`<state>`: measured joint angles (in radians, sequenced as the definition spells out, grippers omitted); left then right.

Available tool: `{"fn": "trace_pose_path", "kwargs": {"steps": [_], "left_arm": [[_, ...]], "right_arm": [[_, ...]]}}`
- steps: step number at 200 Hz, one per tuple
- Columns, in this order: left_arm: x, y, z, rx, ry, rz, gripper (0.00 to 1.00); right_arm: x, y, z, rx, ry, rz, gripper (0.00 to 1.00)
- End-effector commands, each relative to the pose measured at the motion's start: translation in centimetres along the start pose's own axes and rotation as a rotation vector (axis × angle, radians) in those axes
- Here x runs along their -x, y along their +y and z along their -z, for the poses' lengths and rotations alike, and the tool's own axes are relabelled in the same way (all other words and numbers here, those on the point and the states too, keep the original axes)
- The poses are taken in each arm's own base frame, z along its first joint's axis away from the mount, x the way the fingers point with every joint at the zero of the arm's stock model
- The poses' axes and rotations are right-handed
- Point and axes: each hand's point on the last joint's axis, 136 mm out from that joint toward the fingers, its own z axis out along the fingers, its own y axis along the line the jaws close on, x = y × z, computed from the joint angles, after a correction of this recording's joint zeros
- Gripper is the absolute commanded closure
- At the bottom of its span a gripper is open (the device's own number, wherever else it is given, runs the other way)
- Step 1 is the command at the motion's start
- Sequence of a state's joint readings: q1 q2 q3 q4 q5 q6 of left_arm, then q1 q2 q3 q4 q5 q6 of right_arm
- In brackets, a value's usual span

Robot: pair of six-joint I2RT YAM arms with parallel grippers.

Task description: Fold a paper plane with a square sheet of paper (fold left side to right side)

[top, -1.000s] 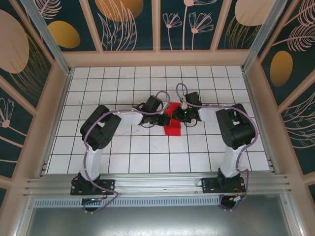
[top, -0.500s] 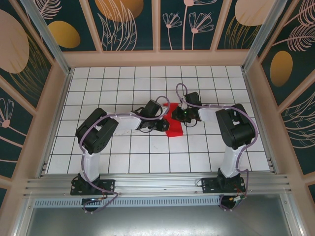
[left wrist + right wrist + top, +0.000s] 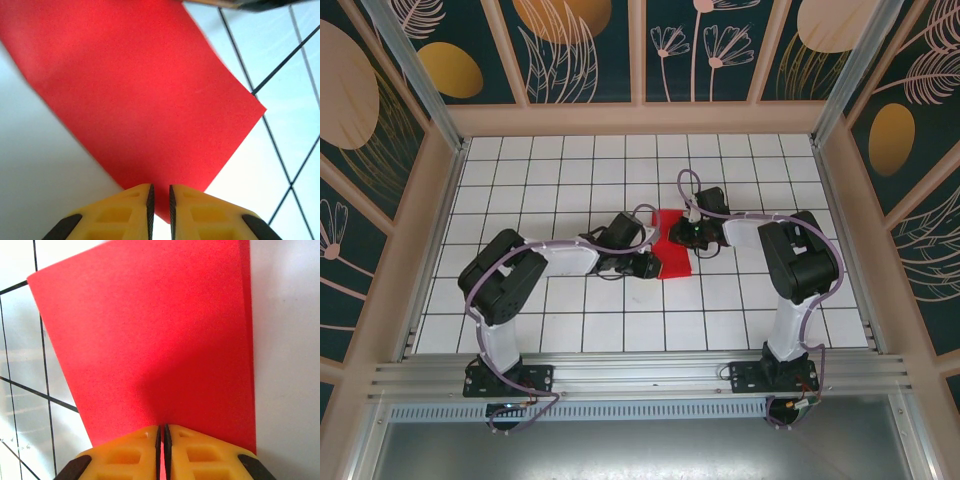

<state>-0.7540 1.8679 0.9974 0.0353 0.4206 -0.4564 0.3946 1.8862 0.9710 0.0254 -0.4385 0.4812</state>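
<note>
1. Paper position: the square sheet of paper (image 3: 670, 262) is lying near the centre of the top view on the gridded table (image 3: 570, 180). It is showing as an upright red oblong between the two grippers. In the right wrist view a second layer is peeking out along its right edge, so it is judged to be already doubled over.
2. Left gripper (image 3: 648, 266): it is sitting at the lower left edge of the sheet. In the left wrist view its yellow fingers (image 3: 125, 212) are standing almost together, and a corner of the sheet is running into the thin slit between them. They are judged to be not yet pinching that corner.
3. Right gripper (image 3: 686, 238): it is sitting over the upper right part of the sheet. Its fingers (image 3: 200, 452) are closing to a hairline with red showing inside it, so they are still slightly open over the sheet.
4. Handling, as a judgement: the sheet is looking very light, thin and limp. It is likely to be sagging when lifted by one point, sliding on the smooth tiles, and creasing or tearing easily.
5. Hold points, as a judgement: corners and free edges are offering the only purchase, taken shallowly at two spread points. The flat middle is offering none.
6. Risk: if both grippers are clamping, any pulling apart is threatening a tear.
</note>
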Motion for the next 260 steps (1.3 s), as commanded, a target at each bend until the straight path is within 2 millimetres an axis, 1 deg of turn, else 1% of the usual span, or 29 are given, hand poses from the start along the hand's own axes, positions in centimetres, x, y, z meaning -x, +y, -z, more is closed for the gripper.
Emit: {"fn": "trace_pose_path", "kwargs": {"steps": [1,15,28,46,73,81,97,119,156,193,216,260], "left_arm": [[2.3,-1.7,2.4,-0.043,-0.074,0.019,0.8],[3.8,-1.9,3.5,-0.061,-0.124,0.033,0.8],[4.4,-1.8,3.6,-0.072,-0.135,0.034,0.8],[4.2,-1.8,2.4,-0.094,-0.106,0.033,0.8],[3.7,-1.1,0.6,-0.101,-0.075,0.041,0.81],[3.6,-0.8,0.3,-0.101,-0.069,0.042,0.81],[3.4,-1.0,-0.3,-0.116,-0.058,0.036,0.81],[2.9,-1.2,-1.1,-0.113,-0.037,0.024,0.81],[1.7,-0.4,-2.5,-0.074,0.001,0.029,0.81],[0.5,-0.2,-3.3,-0.058,0.038,0.02,0.81],[-0.4,0.1,-3.4,-0.039,0.061,0.018,0.81],[-2.3,-0.3,-2.5,-0.047,0.086,0.018,0.82]], "right_arm": [[-3.6,-4.2,-1.3,-0.147,0.111,-0.076,0.86],[-3.5,-4.1,-1.3,-0.146,0.109,-0.076,0.86],[-3.5,-4.1,-1.3,-0.144,0.109,-0.076,0.86],[-3.4,-4.0,-1.3,-0.143,0.108,-0.072,0.86],[-3.4,-4.0,-1.2,-0.145,0.107,-0.07,0.86],[-3.4,-4.1,-1.2,-0.147,0.109,-0.072,0.86],[-3.5,-4.0,-1.2,-0.146,0.11,-0.07,0.86],[-3.5,-4.1,-1.2,-0.148,0.11,-0.07,0.86],[-3.5,-4.1,-1.2,-0.149,0.111,-0.071,0.86],[-3.5,-4.2,-1.3,-0.154,0.111,-0.068,0.86],[-3.6,-4.3,-1.2,-0.157,0.113,-0.069,0.86],[-3.7,-4.4,-1.2,-0.161,0.112,-0.071,0.86]]}}
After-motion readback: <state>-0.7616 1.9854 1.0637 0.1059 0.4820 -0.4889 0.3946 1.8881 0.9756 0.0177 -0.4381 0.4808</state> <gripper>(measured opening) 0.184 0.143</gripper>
